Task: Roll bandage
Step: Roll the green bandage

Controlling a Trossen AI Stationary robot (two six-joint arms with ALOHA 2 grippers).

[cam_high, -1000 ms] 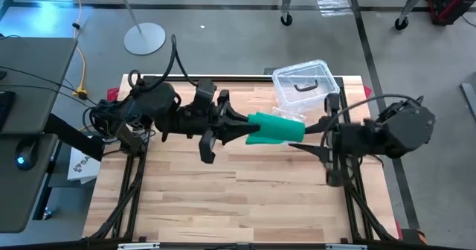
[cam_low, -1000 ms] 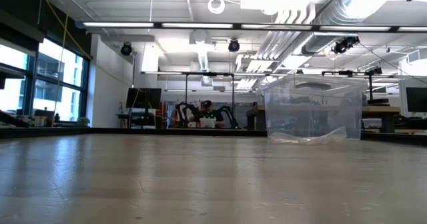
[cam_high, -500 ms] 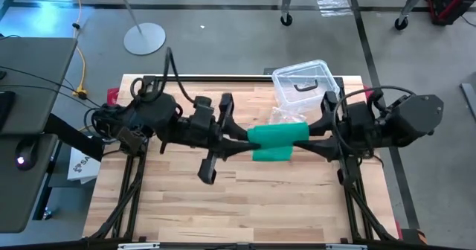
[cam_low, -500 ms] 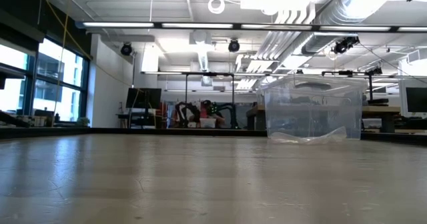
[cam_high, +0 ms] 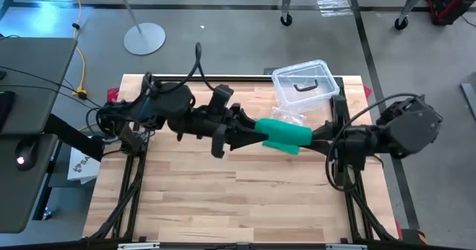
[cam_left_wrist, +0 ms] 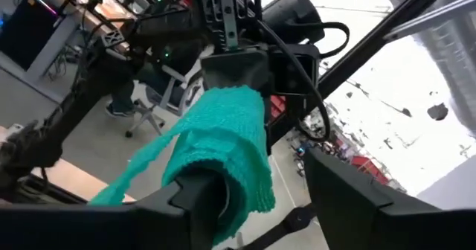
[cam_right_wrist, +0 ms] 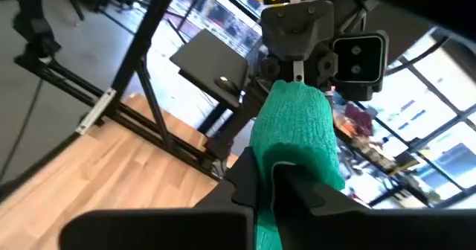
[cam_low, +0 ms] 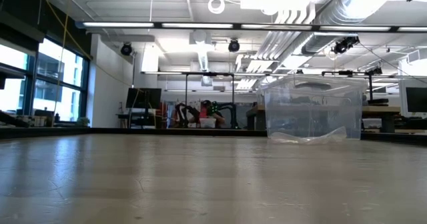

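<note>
From above, the green bandage (cam_high: 284,133) hangs between both arms over the wooden surface (cam_high: 223,198). Left wrist view: left hand (cam_left_wrist: 260,198) fingers apart around it. Right wrist view: right hand (cam_right_wrist: 271,179) clamped on the bandage.

The bandage (cam_high: 285,134) is a green, knitted stretchy strip, partly wound into a loose roll. It hangs above the table's far middle, slightly right, with a loose end trailing down.
</note>
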